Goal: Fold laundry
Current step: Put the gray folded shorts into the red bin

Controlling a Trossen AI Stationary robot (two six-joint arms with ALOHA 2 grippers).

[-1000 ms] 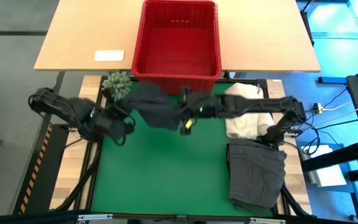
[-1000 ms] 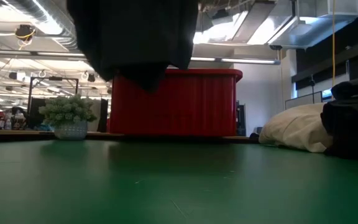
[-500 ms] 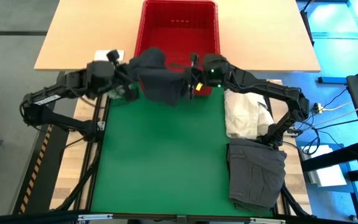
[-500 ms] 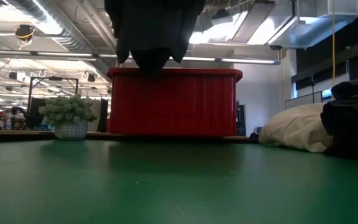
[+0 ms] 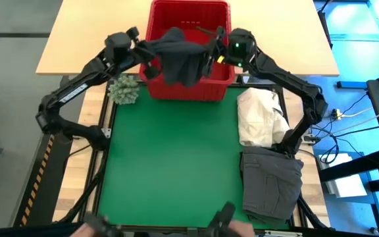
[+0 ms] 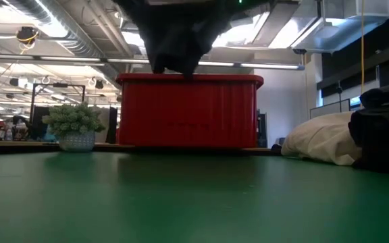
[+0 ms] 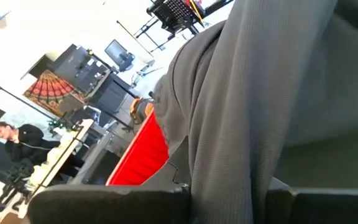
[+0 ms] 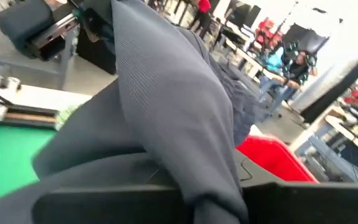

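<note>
While both arms reach toward twelve o'clock over the surface (image 5: 170,171), a dark grey garment (image 5: 179,56) hangs stretched between them above the red basket (image 5: 224,79). The left claw (image 5: 147,52) is clamped shut on the garment's edge at the nine o'clock side, and the right claw (image 5: 217,51) is clamped shut on its edge at the three o'clock side; the cloth sags in the middle and its lower hem droops toward the basket's near rim. Holding two separated points at matching height probably serves to spread the piece and let gravity pull out wrinkles before it is laid flat on the green mat for folding. In the low view the garment (image 6: 177,34) hangs from above, its lowest fold just in front of the basket's top edge (image 6: 189,79), clear of the mat. Each wrist view is filled by grey ribbed fabric (image 7: 260,106) draped across that arm's own fingers. At three o'clock a cream-white cloth heap (image 5: 260,118) lies on the mat's border, and a folded dark grey garment (image 5: 272,181) rests at four o'clock, so folded work appears to be stacked to that side. A small potted plant (image 5: 125,89) stands at ten o'clock.
</note>
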